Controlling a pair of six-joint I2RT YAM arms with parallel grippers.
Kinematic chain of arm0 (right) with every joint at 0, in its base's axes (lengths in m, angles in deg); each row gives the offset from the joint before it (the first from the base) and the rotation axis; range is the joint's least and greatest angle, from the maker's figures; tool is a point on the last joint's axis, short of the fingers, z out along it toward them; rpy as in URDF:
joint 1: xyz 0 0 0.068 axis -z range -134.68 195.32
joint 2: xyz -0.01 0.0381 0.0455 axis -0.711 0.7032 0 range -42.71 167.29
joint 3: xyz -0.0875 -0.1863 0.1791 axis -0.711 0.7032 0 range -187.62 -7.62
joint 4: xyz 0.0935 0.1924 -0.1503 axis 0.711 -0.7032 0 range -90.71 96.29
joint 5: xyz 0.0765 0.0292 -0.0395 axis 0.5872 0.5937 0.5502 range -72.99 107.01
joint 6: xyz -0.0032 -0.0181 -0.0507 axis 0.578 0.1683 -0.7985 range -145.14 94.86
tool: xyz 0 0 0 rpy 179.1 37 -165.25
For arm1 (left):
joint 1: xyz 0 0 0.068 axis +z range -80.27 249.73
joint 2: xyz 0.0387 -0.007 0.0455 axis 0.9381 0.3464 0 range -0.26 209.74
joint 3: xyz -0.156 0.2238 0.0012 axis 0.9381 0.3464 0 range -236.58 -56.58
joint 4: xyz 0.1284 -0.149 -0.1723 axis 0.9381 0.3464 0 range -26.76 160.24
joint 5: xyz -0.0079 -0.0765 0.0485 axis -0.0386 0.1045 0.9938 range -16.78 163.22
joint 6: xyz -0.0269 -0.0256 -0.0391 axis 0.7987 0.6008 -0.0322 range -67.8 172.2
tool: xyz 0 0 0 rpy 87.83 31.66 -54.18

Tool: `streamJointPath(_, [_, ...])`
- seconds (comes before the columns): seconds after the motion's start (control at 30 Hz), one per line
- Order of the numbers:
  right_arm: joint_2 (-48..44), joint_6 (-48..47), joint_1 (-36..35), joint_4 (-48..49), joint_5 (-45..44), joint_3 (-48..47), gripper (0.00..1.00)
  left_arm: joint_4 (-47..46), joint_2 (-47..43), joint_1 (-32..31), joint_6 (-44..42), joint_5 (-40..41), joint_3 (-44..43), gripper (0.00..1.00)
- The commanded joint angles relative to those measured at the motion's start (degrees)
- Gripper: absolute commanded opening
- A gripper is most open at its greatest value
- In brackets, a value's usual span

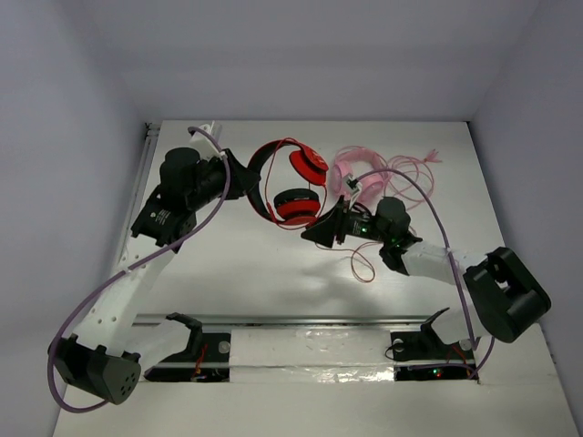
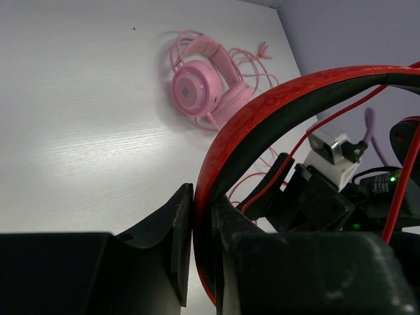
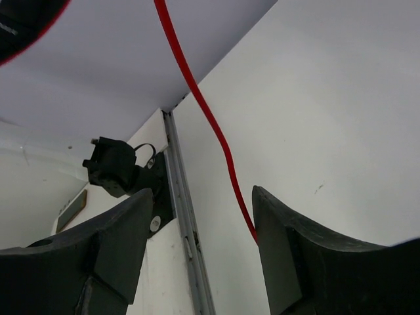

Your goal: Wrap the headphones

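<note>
The red headphones with black inner band are held up over the table's middle back, cups toward the right. My left gripper is shut on the red headband, which runs up and right between my fingers in the left wrist view. The thin red cable hangs between my right gripper's open fingers and touches the right finger. My right gripper sits just right of the lower cup; the cable loops on the table below it.
Pink headphones with a tangled pink cable lie right of the red ones; they also show in the left wrist view. A metal rail crosses the near table edge. White walls enclose the back and sides.
</note>
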Motion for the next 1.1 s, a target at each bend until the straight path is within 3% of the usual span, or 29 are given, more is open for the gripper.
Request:
streamJointPath(0.0, [0.4,0.8,-1.3,6.5,-0.6,1.4,0.68,-7.1,-0.4,0.1,3.3,-0.8,-4.3,0.00])
streamJointPath(0.37, [5.1,3.6,-1.3,10.7,-7.2,7.8,0.66,-6.9,0.0,0.7,3.8,0.2,-7.5,0.00])
streamJointPath(0.83, [0.8,6.3,-5.1,7.7,-15.9,16.1,0.60,-10.7,0.5,2.8,8.1,2.1,-5.5,0.00])
streamJointPath(0.93, [-1.0,5.9,-8.9,3.4,-18.8,15.8,0.42,-13.9,0.5,2.8,10.5,3.9,-3.6,0.00])
streamJointPath(0.97, [-1.7,5.6,-11.5,1.5,-19.8,15.3,0.27,-15.3,0.5,2.8,10.8,4.7,-3.1,0.00])
streamJointPath(1.0, [-3.4,5.4,-12.8,-2.9,-22.3,14.7,0.20,-15.8,0.7,2.8,11.1,6.5,-2.7,0.00])
streamJointPath(1.07, [-5.4,4.4,-15.2,-7.7,-24.0,12.5,0.12,-17.5,0.7,2.8,12.0,8.5,-0.5,0.00])
